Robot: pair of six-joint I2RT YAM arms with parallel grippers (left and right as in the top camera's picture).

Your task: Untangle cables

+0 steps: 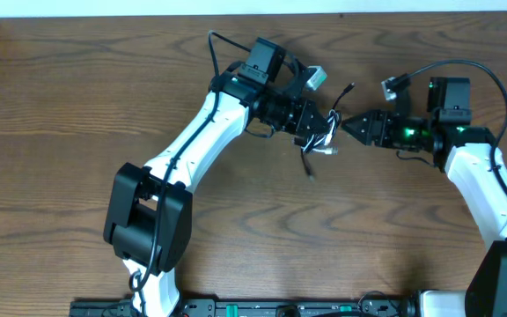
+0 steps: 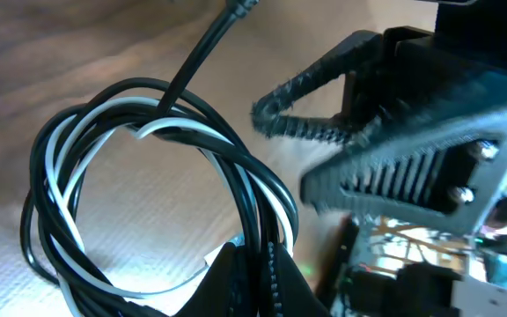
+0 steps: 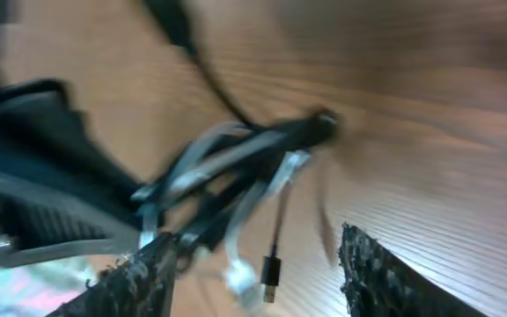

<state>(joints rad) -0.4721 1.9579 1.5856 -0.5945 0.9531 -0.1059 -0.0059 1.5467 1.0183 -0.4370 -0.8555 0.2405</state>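
Jaws of left gripper [image 1: 326, 130] clamp the cables [image 2: 179, 129]; right gripper [image 1: 349, 125] faces it tip to tip, jaws apart

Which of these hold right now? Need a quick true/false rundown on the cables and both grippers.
1. The black and white cables are wound together in one loop. True.
2. The left gripper is open and clear of the cables. False: it is shut on the bundle, and the strands run into its fingers in the left wrist view.
3. The right gripper has its jaws apart. True.
4. The cables lie at the near edge of the table, by the arm bases. False: they sit in the far half, between the two grippers.
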